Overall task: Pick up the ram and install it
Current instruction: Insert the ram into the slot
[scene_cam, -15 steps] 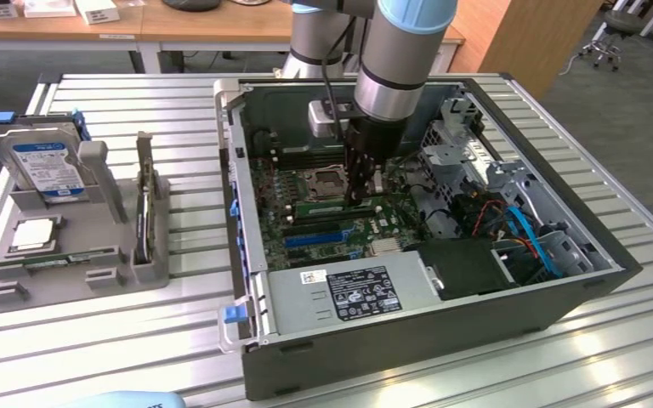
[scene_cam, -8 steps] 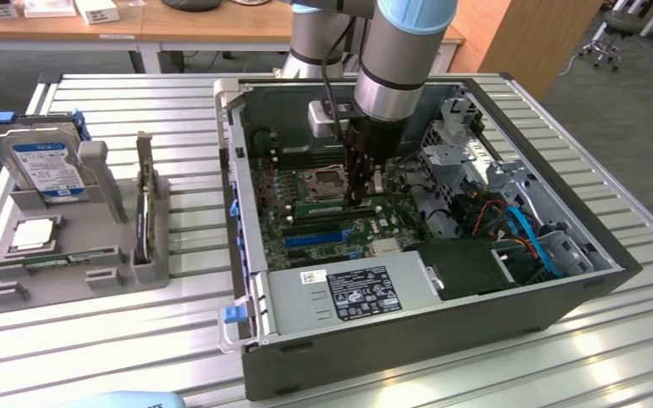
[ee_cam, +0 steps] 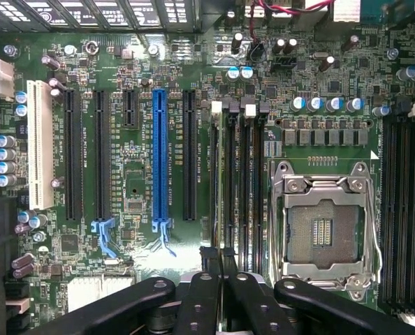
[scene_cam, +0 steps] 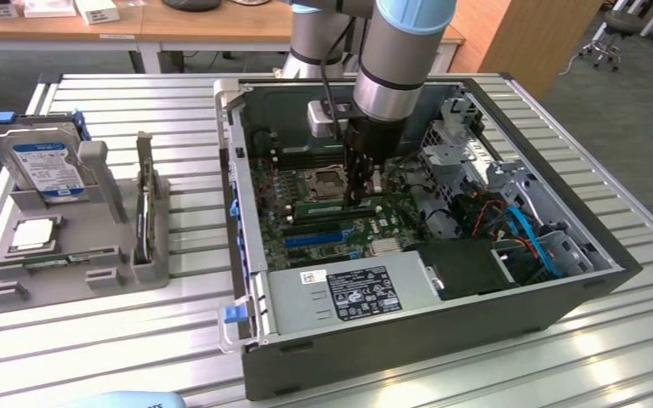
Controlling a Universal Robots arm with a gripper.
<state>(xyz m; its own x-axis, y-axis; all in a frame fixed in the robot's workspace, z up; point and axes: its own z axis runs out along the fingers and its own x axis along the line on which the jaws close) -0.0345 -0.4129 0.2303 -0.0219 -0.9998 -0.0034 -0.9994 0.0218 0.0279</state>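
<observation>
My gripper (scene_cam: pixel 360 201) reaches down into the open computer case (scene_cam: pixel 417 348), just beside the empty CPU socket (scene_cam: pixel 324 181). In the wrist view its fingertips (ee_cam: pixel 209 257) stand close together, shut on the ram (ee_cam: pixel 217 181). The ram shows edge-on as a thin strip along the first memory slot, beside the CPU socket (ee_cam: pixel 324 223). From outside, the ram (scene_cam: pixel 320 206) is a short green strip running toward the exterior view's left from the fingers. Whether it is fully seated in the slot I cannot tell.
Inside the case are the power supply (scene_cam: pixel 349 293), blue cables (scene_cam: pixel 530 234) and a drive cage (scene_cam: pixel 462 144). More memory slots (ee_cam: pixel 246 174) and a blue expansion slot (ee_cam: pixel 158 153) lie alongside. At the exterior view's left, a grey tray (scene_cam: pixel 65 276) holds a hard drive (scene_cam: pixel 41 166) and a square chip (scene_cam: pixel 34 234).
</observation>
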